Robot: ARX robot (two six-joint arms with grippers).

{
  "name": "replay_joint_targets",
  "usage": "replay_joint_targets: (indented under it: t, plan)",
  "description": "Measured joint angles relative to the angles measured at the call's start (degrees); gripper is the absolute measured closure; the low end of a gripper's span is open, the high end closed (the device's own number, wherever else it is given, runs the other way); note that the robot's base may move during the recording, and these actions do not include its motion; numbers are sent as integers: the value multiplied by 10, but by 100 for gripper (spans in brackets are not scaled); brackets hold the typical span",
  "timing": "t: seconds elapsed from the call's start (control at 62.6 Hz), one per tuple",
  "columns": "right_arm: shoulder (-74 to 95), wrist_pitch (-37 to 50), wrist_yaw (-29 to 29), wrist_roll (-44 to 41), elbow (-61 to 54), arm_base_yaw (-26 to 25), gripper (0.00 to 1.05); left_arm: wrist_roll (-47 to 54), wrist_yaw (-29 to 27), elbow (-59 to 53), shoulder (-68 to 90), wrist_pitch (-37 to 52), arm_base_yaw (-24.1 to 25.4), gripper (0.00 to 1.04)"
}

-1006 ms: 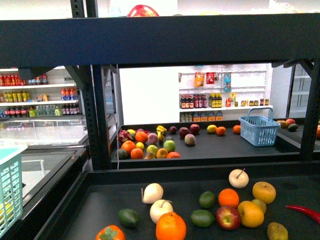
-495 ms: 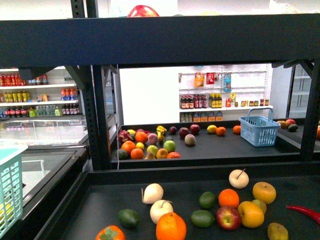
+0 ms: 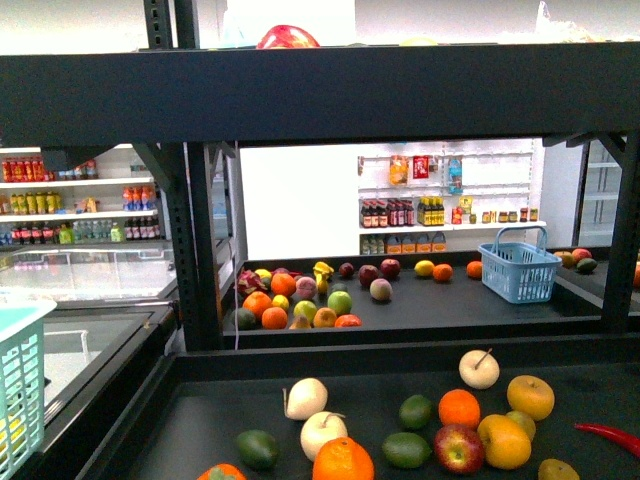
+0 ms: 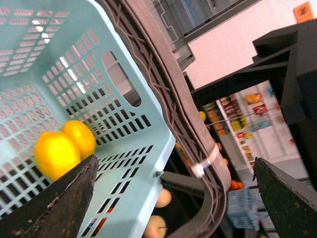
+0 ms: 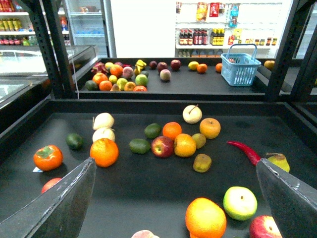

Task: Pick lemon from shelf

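Since a second ago, the front view is shifted slightly, the shelf (image 3: 330, 395) fruit sitting lower. Two lemons (image 4: 63, 148) are seen inside the pale green basket (image 4: 124, 134). Both hands (image 4: 173, 198) (image 5: 173, 198) are held apart, empty, the right one above the shelf.

From my front cam neither arm was in the shot at all. The shelf (image 3: 330, 90) front lip blocked most of a red fruit (image 3: 288, 38) up top, only its crown poked over. Along the bottom edge an orange (image 3: 343, 460) and a persimmon (image 3: 222, 472) got cropped, and the teal basket (image 3: 20, 390) ran off the left side. Far pile of fruit (image 3: 295, 300) was too small for me to say which was a lemon. Bottles (image 3: 400, 212) on the back wall, labels unreadable. On both wrist cams only the finger (image 4: 59, 203) tips showed, corners of frame, blurry.
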Motion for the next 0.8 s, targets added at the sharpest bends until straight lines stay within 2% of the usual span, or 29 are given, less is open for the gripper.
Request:
replay_joint_targets:
  t: [0.08, 0.112, 0.144, 0.192, 0.256, 0.303, 0.351, 0.527, 0.575, 0.639, 0.799]
  plan:
    - [0, 0, 0, 0, 0, 0, 7, 76, -34, -30, -82, -56, -18, 8]
    - [0, 0, 0, 0, 0, 0, 7, 167, 28, -71, -132, -11, -24, 17]
    - [0, 0, 0, 0, 0, 0, 7, 228, 47, -104, -172, 15, -40, 24]
    - [0, 0, -1, 0, 0, 0, 7, 329, 31, -152, -244, 1, -78, 34]
    - [0, 0, -1, 0, 0, 0, 7, 394, -17, -204, -326, -36, -134, 47]
    - [0, 0, 0, 0, 0, 0, 7, 422, -41, -239, -379, -40, -168, 57]
    - [0, 0, 0, 0, 0, 0, 7, 438, -50, -259, -405, -35, -182, 66]
    - [0, 0, -1, 0, 0, 0, 7, 458, -87, -332, -455, -23, -210, 102]
    - [0, 0, -1, 0, 0, 0, 7, 459, -124, -348, -470, -22, -240, 102]
    - [0, 0, 0, 0, 0, 0, 7, 462, -125, -362, -488, -21, -258, 102]
    - [0, 0, 0, 0, 0, 0, 7, 462, -132, -404, -538, -24, -260, 102]
